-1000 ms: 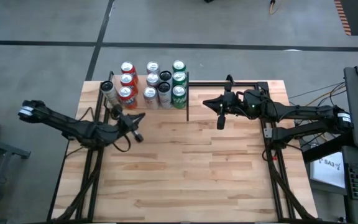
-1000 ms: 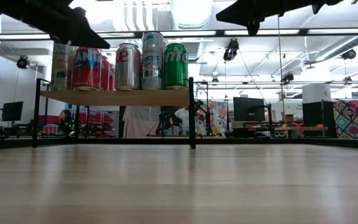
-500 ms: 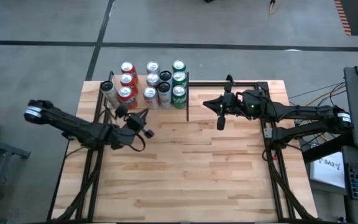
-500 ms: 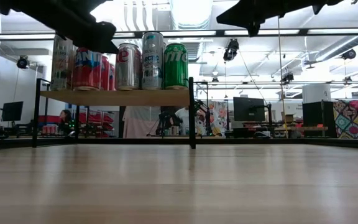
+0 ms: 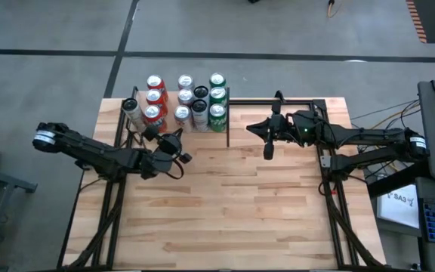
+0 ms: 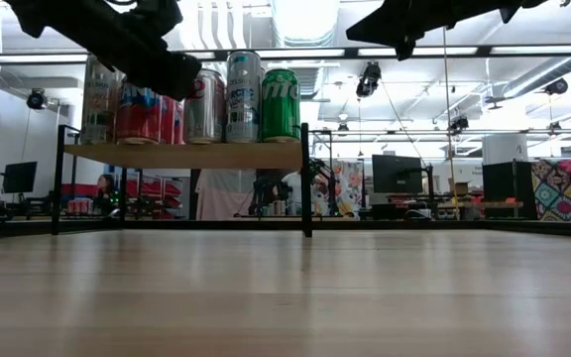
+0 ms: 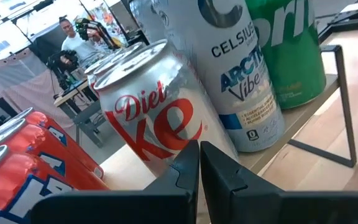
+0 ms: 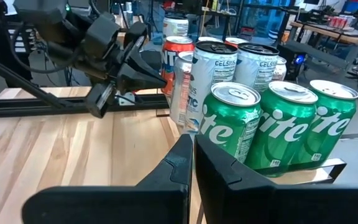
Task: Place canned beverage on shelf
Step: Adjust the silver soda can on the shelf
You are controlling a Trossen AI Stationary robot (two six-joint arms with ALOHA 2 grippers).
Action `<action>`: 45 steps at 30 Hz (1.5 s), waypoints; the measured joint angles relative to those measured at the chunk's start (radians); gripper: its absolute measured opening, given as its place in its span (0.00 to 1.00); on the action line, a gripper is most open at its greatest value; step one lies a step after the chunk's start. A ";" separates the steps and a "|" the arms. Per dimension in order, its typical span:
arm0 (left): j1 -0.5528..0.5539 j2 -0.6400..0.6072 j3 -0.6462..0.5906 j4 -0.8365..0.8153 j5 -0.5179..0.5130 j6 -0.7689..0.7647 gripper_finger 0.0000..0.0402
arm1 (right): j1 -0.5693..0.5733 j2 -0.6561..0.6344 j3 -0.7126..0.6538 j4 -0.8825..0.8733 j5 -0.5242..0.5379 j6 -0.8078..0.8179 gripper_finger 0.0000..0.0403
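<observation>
Several cans stand upright on the shelf (image 6: 186,155), a light wood board with black posts at the table's far left (image 5: 227,113): red cans (image 5: 154,98), a Diet Coke can (image 7: 148,118), a Celsius can (image 7: 235,68) and green Sprite cans (image 8: 278,124). My left gripper (image 5: 177,143) is shut and empty, at can height just in front of the shelf's near side, pointing at the Diet Coke can; it also shows in the low view (image 6: 167,69). My right gripper (image 5: 251,126) is shut and empty, raised to the right of the shelf, pointing at the green cans.
Black frame rails (image 5: 300,100) run along the table's far and right edges near my right arm. The plank tabletop (image 5: 232,204) stretches bare toward the near edge. People and equipment show in the room beyond the table (image 7: 73,37).
My left gripper has gone toward the table's right edge along the shelf's near side, coming down a little and turning toward the cans. It now stands in front of the Diet Coke can. The cans have stayed put.
</observation>
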 joint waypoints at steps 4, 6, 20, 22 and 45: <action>0.008 0.014 -0.001 0.000 0.000 -0.004 0.00 | 0.002 0.000 0.000 -0.002 0.000 -0.002 0.02; 0.015 0.020 0.000 0.001 0.000 -0.004 0.00 | 0.002 0.000 0.000 -0.006 0.000 -0.002 0.02; 0.038 0.057 0.000 0.059 0.042 -0.004 0.00 | 0.002 0.000 0.000 -0.015 0.000 -0.003 0.02; 0.038 0.058 0.000 0.084 0.064 -0.004 0.00 | 0.002 0.000 0.000 -0.015 0.000 -0.003 0.02; 0.202 -0.183 0.462 -0.748 0.478 0.072 0.00 | 0.026 0.000 0.000 -0.043 -0.010 0.017 0.02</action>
